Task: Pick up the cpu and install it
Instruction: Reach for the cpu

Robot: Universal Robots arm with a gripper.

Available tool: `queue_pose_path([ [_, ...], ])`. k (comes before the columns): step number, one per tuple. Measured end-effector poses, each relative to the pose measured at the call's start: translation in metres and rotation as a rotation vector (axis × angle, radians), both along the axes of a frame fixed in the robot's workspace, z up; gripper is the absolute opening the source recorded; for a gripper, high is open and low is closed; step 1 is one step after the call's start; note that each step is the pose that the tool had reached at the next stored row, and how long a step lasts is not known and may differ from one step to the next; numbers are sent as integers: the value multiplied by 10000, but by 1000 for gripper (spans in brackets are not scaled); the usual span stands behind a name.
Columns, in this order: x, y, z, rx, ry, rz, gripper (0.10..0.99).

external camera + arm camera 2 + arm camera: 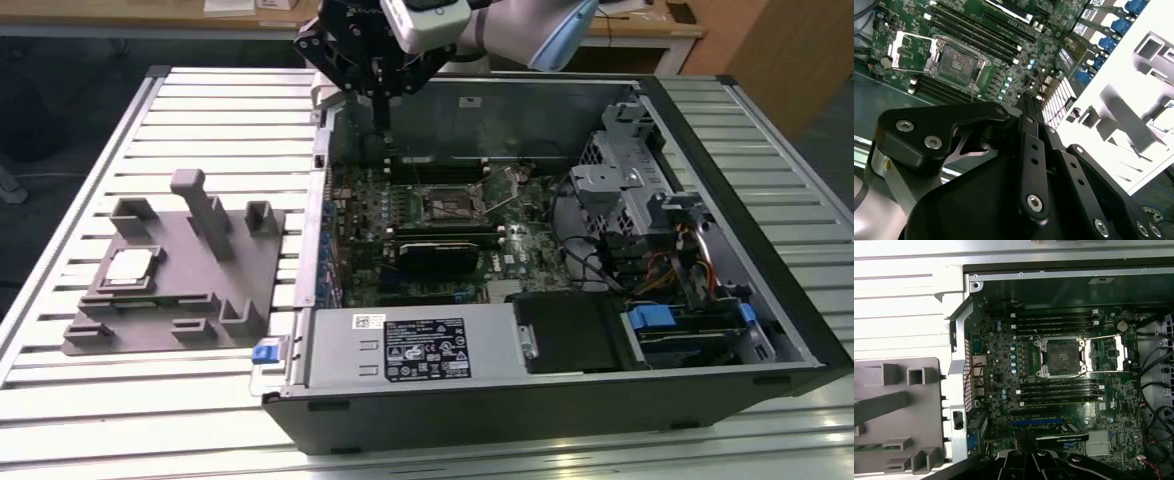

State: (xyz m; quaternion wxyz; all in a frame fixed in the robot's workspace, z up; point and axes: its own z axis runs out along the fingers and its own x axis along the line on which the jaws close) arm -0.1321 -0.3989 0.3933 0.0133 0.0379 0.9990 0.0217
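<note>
The cpu [130,267], a small silver-grey square, lies flat in a recess of the grey plastic tray [160,325] at the exterior view's left. My gripper [383,118] hangs high over the far edge of the open computer case [561,400], well away from the cpu. Its black fingers [1026,107] come together at the tips with nothing between them. In both wrist views the dark socket [1061,356] [956,61] on the green motherboard is open and empty, its metal frame [1109,352] swung to the side.
Memory slots [1054,320] flank the socket. A drive cage and cables [654,220] fill the case at the exterior view's right, and a power supply [414,345] lies at its near side. Upright blocks [200,205] stand on the tray. Everything rests on a slatted metal table [134,430].
</note>
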Motion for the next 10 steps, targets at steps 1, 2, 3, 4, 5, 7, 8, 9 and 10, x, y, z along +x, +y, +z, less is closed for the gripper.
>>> queue_pose_path([
  [1, -8, 0, 0, -1, 0, 0, 106],
  [2, -18, 0, 0, 0, 0, 0, 106],
  [3, -25, 0, 0, 0, 0, 0, 106],
  [4, -33, 0, 0, -1, 1, -1, 106],
  [5, -42, 0, 1, -1, 0, 0, 106],
  [7, -51, 0, 0, -1, 1, 0, 106],
  [8, -56, 0, 0, -1, 0, 0, 106],
  [9, -60, 0, 0, 0, 1, 0, 106],
  [10, -64, 0, 0, 0, 0, 0, 106],
])
